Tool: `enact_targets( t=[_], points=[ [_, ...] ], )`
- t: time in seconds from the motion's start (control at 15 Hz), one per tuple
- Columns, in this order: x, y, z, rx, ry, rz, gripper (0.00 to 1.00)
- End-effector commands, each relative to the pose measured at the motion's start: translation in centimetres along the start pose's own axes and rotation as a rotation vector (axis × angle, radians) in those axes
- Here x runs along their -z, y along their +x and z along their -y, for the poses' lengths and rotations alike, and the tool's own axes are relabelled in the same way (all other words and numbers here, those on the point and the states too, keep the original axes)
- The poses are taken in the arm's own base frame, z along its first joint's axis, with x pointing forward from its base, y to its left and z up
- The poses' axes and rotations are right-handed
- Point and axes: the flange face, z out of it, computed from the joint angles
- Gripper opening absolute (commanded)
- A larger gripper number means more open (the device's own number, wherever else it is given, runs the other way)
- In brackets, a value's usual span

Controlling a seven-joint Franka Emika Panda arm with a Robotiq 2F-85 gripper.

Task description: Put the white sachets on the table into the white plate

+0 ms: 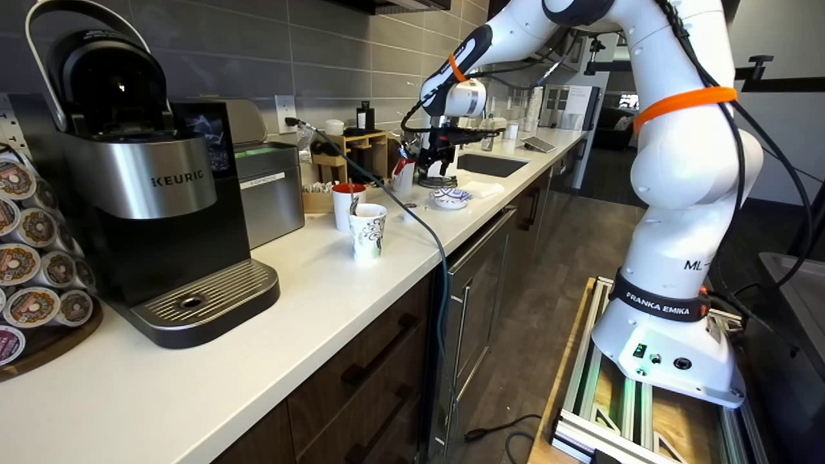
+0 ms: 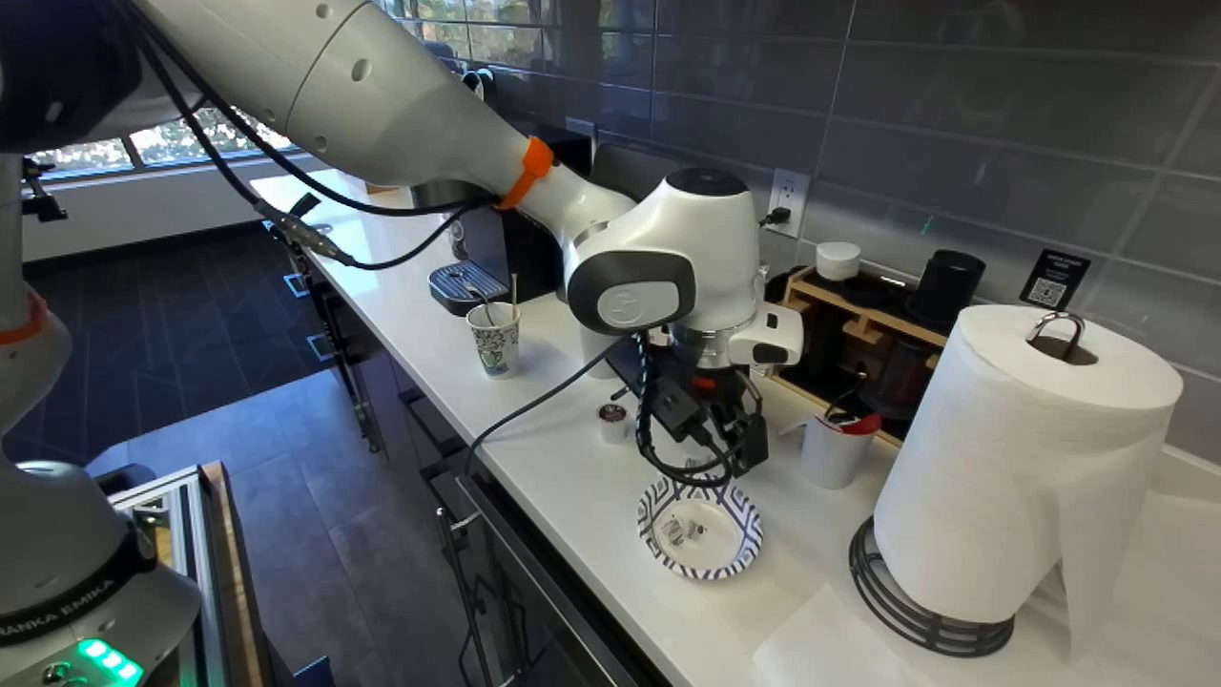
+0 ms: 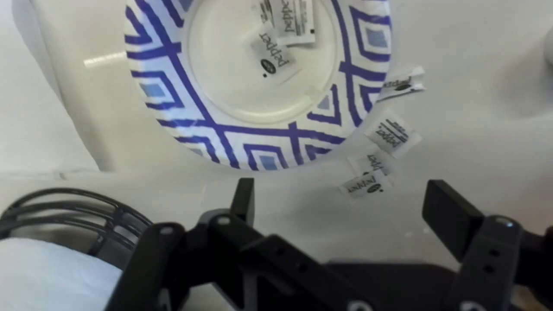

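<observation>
The white plate [image 3: 268,149] is a shallow round dish with a blue-purple pattern on its rim. It stands on the table [image 2: 582,477] and shows in both exterior views [image 2: 701,571] [image 1: 451,202]. Several white pepper sachets [image 3: 272,56] lie inside it. Several more sachets [image 3: 393,134] lie on the table beside it, one partly under the rim's edge and two overlapping [image 3: 367,185] nearest the jaws. My gripper [image 3: 337,194] is open and empty above the table beside the plate. In an exterior view, the gripper [image 2: 730,458] hides most of the loose sachets; its fingers are unclear there.
A paper towel roll [image 2: 1040,458] on a black wire stand is near the plate, with a paper sheet [image 2: 825,639]. A white container [image 2: 832,453], a coffee pod [image 2: 612,423] and a patterned cup [image 2: 494,343] stand nearby. A cable [image 1: 412,212] crosses the counter.
</observation>
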Motion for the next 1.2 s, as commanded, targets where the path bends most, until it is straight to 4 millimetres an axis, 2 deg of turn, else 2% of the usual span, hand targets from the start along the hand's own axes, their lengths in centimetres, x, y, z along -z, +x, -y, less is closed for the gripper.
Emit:
enact_targets(
  t=[0.0, 0.27, 0.4, 0.47, 0.73, 1.13],
  points=[
    [1.0, -0.4, 2.6, 0.185, 0.059, -0.048, 1.0],
    [-0.1, 0.7, 5.8, 0.422, 0.042, -0.05, 1.0],
    [-1.1, 1.3, 6.6, 0.532, 0.024, -0.034, 1.0],
    [-1.5, 1.6, 6.7, 0.581, 0.014, -0.026, 1.0],
    [-3.7, 2.2, 6.3, 0.558, -0.027, 0.036, 1.0],
    [-7.3, 3.5, 5.9, 0.62, -0.011, 0.06, 1.0]
  ],
)
